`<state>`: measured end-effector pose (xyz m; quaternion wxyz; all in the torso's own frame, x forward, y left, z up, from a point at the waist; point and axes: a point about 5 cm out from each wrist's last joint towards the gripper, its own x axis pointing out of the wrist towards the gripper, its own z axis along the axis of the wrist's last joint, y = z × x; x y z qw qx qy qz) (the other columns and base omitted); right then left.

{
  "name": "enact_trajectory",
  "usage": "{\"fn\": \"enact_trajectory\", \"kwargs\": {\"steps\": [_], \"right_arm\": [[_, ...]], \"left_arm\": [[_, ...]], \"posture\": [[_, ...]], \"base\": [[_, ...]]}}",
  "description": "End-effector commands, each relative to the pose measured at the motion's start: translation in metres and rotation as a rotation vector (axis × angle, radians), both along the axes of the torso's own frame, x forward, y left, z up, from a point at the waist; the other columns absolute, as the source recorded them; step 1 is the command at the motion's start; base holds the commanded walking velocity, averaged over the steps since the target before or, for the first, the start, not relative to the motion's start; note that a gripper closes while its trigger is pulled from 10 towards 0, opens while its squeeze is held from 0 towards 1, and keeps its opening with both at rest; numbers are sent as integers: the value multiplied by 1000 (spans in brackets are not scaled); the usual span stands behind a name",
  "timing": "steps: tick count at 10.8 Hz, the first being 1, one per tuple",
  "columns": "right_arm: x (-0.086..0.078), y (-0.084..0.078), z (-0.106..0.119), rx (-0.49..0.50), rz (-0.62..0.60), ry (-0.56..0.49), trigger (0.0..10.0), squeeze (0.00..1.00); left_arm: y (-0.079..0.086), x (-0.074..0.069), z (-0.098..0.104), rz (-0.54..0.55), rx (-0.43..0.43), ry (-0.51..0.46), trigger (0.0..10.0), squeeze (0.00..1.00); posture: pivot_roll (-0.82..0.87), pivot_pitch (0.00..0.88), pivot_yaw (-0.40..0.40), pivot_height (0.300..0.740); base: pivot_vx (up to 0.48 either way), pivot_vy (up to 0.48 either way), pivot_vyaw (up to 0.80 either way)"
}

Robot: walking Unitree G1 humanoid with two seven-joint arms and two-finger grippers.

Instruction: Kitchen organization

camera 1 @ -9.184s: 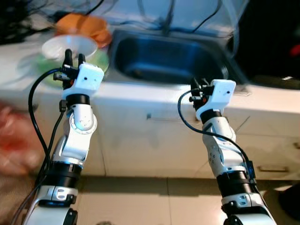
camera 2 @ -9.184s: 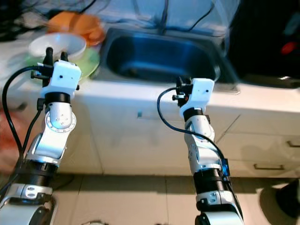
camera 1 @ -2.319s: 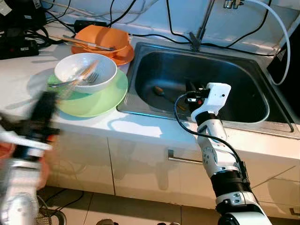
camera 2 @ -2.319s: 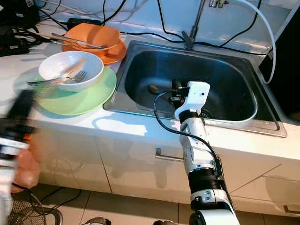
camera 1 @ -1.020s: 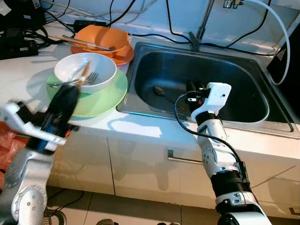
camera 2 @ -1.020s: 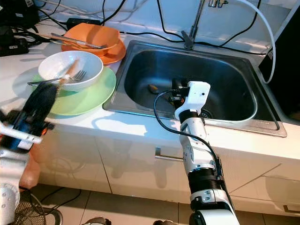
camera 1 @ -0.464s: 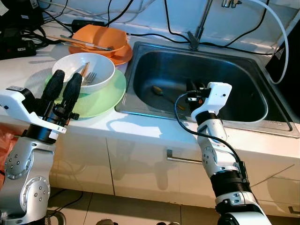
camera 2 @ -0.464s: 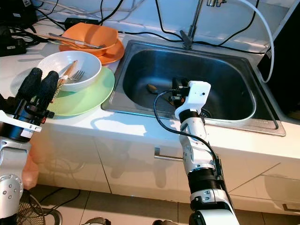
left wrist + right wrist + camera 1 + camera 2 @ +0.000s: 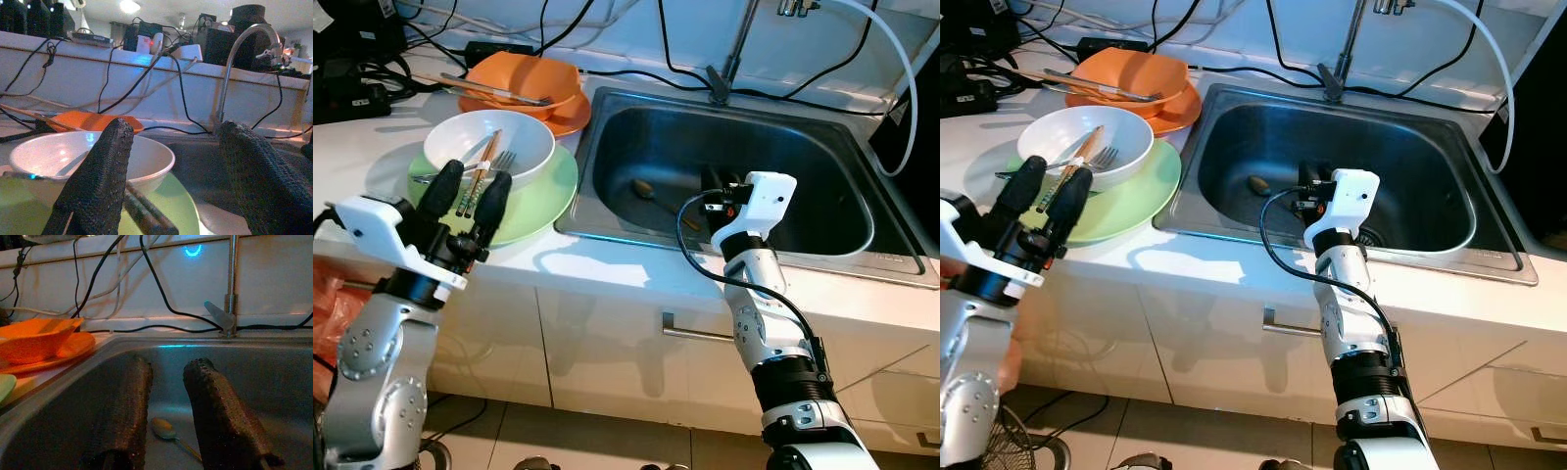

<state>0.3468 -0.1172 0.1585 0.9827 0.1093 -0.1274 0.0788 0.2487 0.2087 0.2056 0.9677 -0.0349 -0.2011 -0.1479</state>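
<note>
- White ceramic bowl [image 9: 489, 147], holding a fork and wooden chopsticks [image 9: 479, 168], sits on a light-green plate [image 9: 536, 201] on the white desk [image 9: 372, 132].
- Left gripper [image 9: 470, 192], fingers spread wide, hovers at the bowl's near rim; the reach seems under way, and closing on the chopsticks looks next.
- Right gripper [image 9: 168, 413], fingers parted and empty, hangs over the steel sink [image 9: 724, 157].

The sink [image 9: 862, 230] is brushed metal with a dull sheen, and the spoon [image 9: 164, 428] lying in it is shiny metal. The white bowl [image 9: 524, 157], green plate [image 9: 543, 201] and orange dishes [image 9: 558, 93] look smooth and glossy. Both pincers' fingers [image 9: 100, 181] wear rough, matt black knit-like covers. The tabletop [image 9: 607, 269] is smooth white.
</note>
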Motion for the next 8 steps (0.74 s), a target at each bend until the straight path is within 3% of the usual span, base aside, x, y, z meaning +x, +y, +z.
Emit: {"fn": "enact_trajectory", "kwargs": {"steps": [1, 3, 6, 8], "right_arm": [[-1, -6, -2, 15, -14, 0, 10000, 0], [-1, -6, -2, 20, -11, -6, 10000, 0], [-1, -5, -1, 29, -5, -14, 10000, 0], [-2, -5, -1, 32, -7, -15, 10000, 0]], "left_arm": [[-4, 0, -5, -7, 16, 10, 10000, 0], [-2, 1, -8, 71, 120, -2, 10000, 0], [2, 5, -7, 188, 195, -53, 10000, 0], [0, 7, -13, 206, 224, -41, 10000, 0]], "posture": [[164, 88, -105, 740], [165, 89, -108, 740], [165, 90, -109, 740], [162, 91, -108, 740]], "base": [[0, 0, 0], [0, 0, 0], [0, 0, 0], [0, 0, 0]]}}
